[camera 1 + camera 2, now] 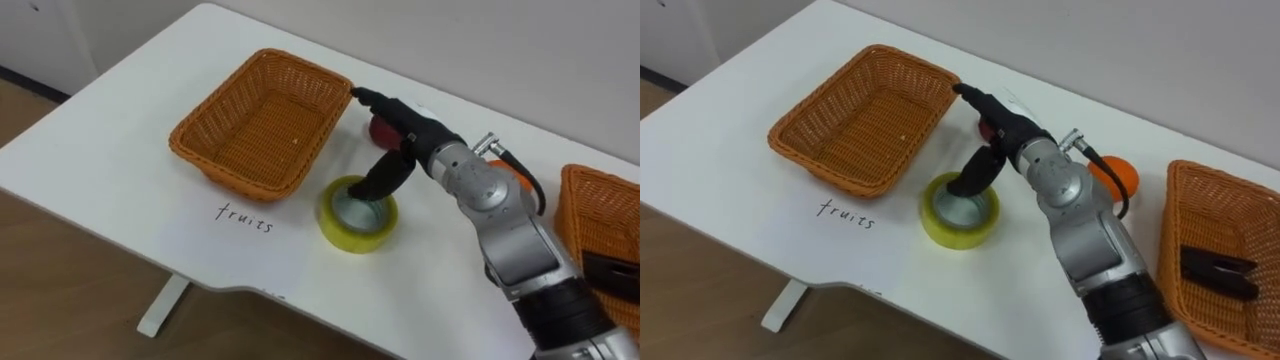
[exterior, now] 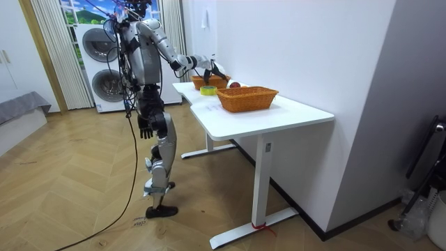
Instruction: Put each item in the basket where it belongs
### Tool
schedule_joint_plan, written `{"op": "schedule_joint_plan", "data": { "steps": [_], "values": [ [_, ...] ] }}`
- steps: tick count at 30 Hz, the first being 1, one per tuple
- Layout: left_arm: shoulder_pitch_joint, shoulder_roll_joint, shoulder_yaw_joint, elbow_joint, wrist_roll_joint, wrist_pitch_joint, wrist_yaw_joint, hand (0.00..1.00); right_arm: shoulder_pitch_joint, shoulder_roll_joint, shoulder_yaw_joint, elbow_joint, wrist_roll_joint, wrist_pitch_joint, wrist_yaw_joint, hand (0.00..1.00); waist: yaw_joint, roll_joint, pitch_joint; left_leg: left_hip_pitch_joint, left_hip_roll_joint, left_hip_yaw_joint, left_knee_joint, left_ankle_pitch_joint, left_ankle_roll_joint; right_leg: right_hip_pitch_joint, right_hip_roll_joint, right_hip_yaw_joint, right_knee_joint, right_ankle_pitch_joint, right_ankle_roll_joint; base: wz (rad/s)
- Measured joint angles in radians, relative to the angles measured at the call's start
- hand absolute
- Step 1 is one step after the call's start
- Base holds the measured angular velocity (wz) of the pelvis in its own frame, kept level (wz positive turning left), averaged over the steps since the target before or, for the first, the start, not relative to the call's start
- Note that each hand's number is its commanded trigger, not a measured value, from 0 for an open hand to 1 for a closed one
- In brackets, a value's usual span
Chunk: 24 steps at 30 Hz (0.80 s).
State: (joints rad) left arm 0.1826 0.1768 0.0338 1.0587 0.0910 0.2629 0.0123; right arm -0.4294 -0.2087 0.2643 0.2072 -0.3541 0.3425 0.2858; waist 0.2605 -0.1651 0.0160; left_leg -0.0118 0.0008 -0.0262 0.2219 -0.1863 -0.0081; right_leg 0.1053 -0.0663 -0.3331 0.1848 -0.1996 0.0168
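One dark item [image 1: 1215, 272] already lies in the right basket [image 1: 1173, 225] at the desk's [image 1: 740, 100] right edge, and that looks like the only sorting done. The left basket [image 1: 855, 115], nearer the left edge, holds nothing. Your right hand [image 1: 1005, 128] reaches out with fingers straight and thumb spread down over the tape roll [image 1: 958, 212], gripping nothing. A red fruit [image 1: 378, 130] sits just under those fingers. An orange [image 1: 1120, 178] waits toward the back edge. Your left hand [image 2: 145, 128] hangs at the robot's side.

Right arm stretched forward, right hand [image 1: 403, 127] fingers straight, thumb down, left hand [image 2: 145, 127] hanging loose by hip
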Motion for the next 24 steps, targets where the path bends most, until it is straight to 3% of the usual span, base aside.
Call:
{"op": "schedule_joint_plan", "data": {
  "steps": [9,18,24],
  "values": [
    [0.000,0.000,-0.002,0.001,0.000,0.000,0.000,0.00,-0.001,0.001,0.000,0.056,0.026,0.000,-0.003,0.00,-0.005,0.001,0.0014,-0.005,0.000,-0.001,-0.002,0.000,0.000,0.000,0.000,-0.001,0.000,0.000,0.000,0.00],
    [-0.014,-0.001,-0.004,-0.001,0.000,0.003,0.021,0.00,0.000,0.001,0.000,0.064,0.035,0.000,-0.051,0.00,-0.010,0.014,0.0089,-0.012,0.000,0.002,-0.001,0.000,0.000,-0.007,0.000,0.002,-0.001,0.000,0.000,0.00],
    [-0.014,-0.001,-0.019,-0.005,0.000,0.015,0.044,0.00,0.000,0.001,0.000,0.068,0.035,0.000,-0.054,0.00,-0.014,0.024,0.0033,-0.011,0.000,0.002,-0.002,0.000,0.000,-0.008,0.000,0.002,-0.001,0.000,0.000,0.00]
  ]
}}
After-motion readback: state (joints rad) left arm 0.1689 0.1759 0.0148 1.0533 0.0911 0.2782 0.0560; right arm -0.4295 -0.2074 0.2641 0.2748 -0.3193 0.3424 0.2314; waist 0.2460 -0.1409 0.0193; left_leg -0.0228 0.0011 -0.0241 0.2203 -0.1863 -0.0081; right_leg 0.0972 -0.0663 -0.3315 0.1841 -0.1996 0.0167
